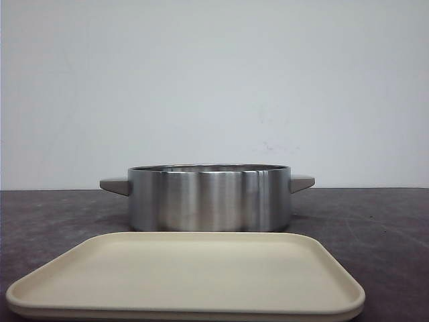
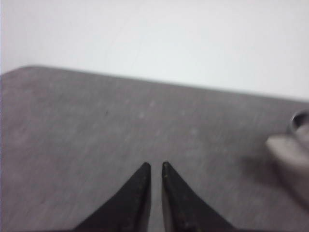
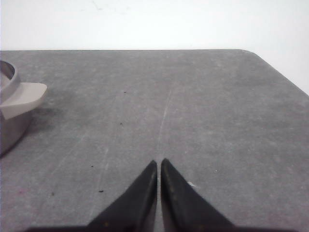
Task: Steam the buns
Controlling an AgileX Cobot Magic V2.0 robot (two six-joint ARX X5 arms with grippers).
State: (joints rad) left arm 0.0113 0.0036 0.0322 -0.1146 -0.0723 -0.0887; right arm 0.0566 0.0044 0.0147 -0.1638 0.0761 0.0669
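I can't find the buns in any of my 3 views. The cream tray [image 1: 188, 278] nearest the front camera shows a bare surface, and the steel pot [image 1: 209, 198] behind it is seen from so low that its inside is hidden; if buns are already in there, I cannot tell. The pot stands upright on the dark table [image 1: 375, 221], just beyond the tray's far edge, with 1 beige handle [image 1: 115, 184] sticking out on each side. I judge that layout deliberate: tray in front as the staging place, pot right behind it so a carry is short.

My left gripper [image 2: 156, 166] hovers over bare table with its 2 black fingertips drawn almost together, only a thin slit between them, gripping nothing. The pot's handle sits off at the edge of that view, blurred. My right gripper [image 3: 159, 163] is the same: tips nearly touching, nothing held, with the pot's other handle [image 3: 21, 96] well apart to the side.

So both grippers flank the pot, and where the buns lie relative to them I cannot say.
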